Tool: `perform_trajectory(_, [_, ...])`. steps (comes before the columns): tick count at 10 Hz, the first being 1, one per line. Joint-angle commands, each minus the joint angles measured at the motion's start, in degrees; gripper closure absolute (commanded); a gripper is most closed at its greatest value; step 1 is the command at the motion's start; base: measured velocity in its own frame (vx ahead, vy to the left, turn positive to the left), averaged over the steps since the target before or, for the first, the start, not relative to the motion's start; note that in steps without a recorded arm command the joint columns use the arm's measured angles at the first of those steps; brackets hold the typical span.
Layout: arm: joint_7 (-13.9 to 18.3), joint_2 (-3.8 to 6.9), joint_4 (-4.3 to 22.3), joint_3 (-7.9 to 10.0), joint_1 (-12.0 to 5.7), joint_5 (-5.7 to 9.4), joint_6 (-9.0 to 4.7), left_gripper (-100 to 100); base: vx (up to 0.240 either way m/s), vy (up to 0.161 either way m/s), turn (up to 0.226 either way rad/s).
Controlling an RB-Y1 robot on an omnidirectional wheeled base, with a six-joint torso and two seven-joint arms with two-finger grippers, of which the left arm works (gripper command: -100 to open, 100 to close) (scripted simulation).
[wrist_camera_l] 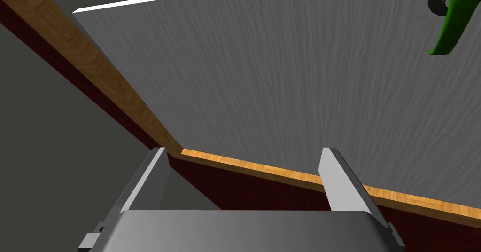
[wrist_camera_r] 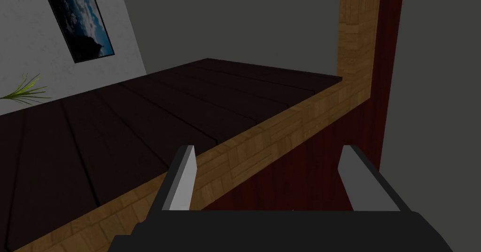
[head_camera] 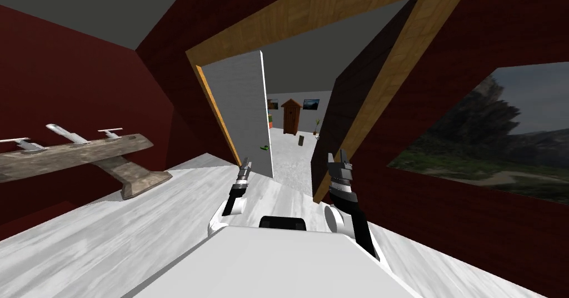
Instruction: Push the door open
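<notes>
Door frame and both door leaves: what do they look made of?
Door frame: light wood, matte, with visible grain and a block pattern. Grey door: streaky grain under flat grey, possibly painted wood; unsure. Dark door: dark brown planks with grooves between them, probably stained wood.

Grey door [head_camera: 242, 108], green handle [wrist_camera_l: 450, 21], standing partly open

Wooden shelf [head_camera: 83, 155] with white items [head_camera: 66, 133] at left; landscape picture [head_camera: 500, 133] at right; brown cabinet [head_camera: 291, 117] far back.
</notes>
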Motion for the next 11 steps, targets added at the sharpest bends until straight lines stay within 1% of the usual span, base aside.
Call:
perform_trajectory(1, [0.0,0.03,2.9,0.21,-0.97,0.14,-0.43,-100,0.04,0.122,-0.201])
perform_trajectory(6, [0.0,-0.13,10.9,0.79,-3.98,0.5,-1.07,-100,0.033,0.142,-0.175])
perform_trajectory(9, [0.0,-0.31,15.5,1.13,-5.72,0.7,-1.44,-100,0.029,0.121,-0.154])
perform_trajectory(10, [0.0,-0.31,15.5,1.13,-5.72,0.7,-1.44,-100,0.005,0.07,-0.043])
perform_trajectory(11, [0.0,-0.38,17.0,1.24,-6.28,0.77,-1.56,-100,0.01,0.07,-0.088])
